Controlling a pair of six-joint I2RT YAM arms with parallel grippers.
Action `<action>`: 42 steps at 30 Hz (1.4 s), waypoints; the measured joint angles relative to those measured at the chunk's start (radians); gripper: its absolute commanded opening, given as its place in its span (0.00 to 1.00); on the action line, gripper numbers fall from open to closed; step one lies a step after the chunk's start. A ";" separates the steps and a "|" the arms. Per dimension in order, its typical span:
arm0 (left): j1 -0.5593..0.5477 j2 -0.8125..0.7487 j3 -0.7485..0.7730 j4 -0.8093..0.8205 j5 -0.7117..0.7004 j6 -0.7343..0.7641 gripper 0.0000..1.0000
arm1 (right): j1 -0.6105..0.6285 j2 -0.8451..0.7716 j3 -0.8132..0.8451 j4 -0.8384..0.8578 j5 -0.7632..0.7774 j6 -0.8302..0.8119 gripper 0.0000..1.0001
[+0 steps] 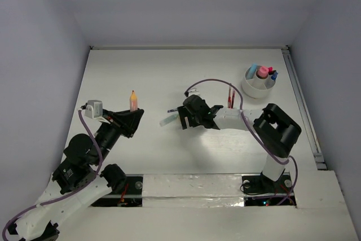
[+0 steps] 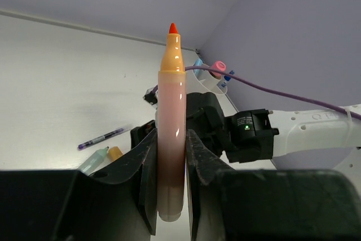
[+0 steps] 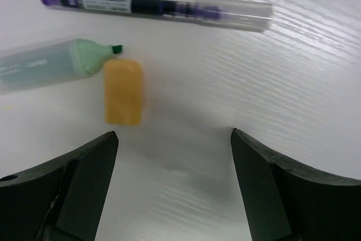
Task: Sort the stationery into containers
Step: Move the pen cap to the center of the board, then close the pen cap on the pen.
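Observation:
My left gripper (image 1: 133,114) is shut on an orange marker (image 1: 133,101) and holds it upright above the table, its red tip bare; the wrist view shows the marker (image 2: 171,111) clamped between the fingers. My right gripper (image 1: 181,118) is open and empty, low over the table (image 3: 174,136). Just beyond its fingertips lie a pale-green highlighter (image 3: 56,66), a small orange cap-like piece (image 3: 123,91) and a thin purple pen (image 3: 152,8). The white round cup (image 1: 256,84) stands at the back right with pink and blue markers in it. Two thin red pens lie left of the cup.
A metal rail (image 1: 302,105) runs along the table's right edge. The right arm's purple cable (image 1: 214,81) arcs over the table between the right gripper and the cup. Grey walls close in the back and both sides.

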 measured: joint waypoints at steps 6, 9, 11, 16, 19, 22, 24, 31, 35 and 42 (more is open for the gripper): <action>0.000 0.002 -0.001 0.000 0.003 0.000 0.00 | -0.016 -0.052 -0.036 -0.011 -0.062 -0.006 0.90; 0.000 0.003 -0.001 0.000 0.004 0.000 0.00 | -0.015 -0.055 -0.036 -0.001 -0.119 -0.008 0.90; 0.000 0.004 -0.001 0.000 0.004 0.000 0.00 | -0.010 -0.055 -0.036 0.000 -0.140 -0.011 0.89; 0.000 0.006 -0.001 0.000 0.005 0.000 0.00 | -0.004 -0.055 -0.023 -0.023 -0.134 -0.069 0.85; 0.000 0.006 -0.001 0.000 0.007 0.000 0.00 | -0.005 -0.053 0.032 -0.071 -0.117 -0.151 0.81; 0.000 0.006 -0.001 0.000 0.007 0.000 0.00 | -0.004 -0.039 0.108 -0.113 -0.093 -0.219 0.76; 0.000 0.006 -0.001 0.000 0.007 0.000 0.00 | -0.004 -0.023 0.153 -0.130 -0.079 -0.247 0.71; 0.000 0.006 -0.001 0.000 0.007 0.000 0.00 | -0.004 -0.008 0.167 -0.170 -0.097 -0.222 0.21; 0.000 0.006 -0.001 0.000 0.008 0.000 0.00 | -0.004 -0.010 0.145 -0.118 -0.191 -0.199 0.29; 0.000 0.006 -0.001 0.000 0.008 0.000 0.00 | -0.004 -0.007 0.140 -0.068 -0.287 -0.195 0.46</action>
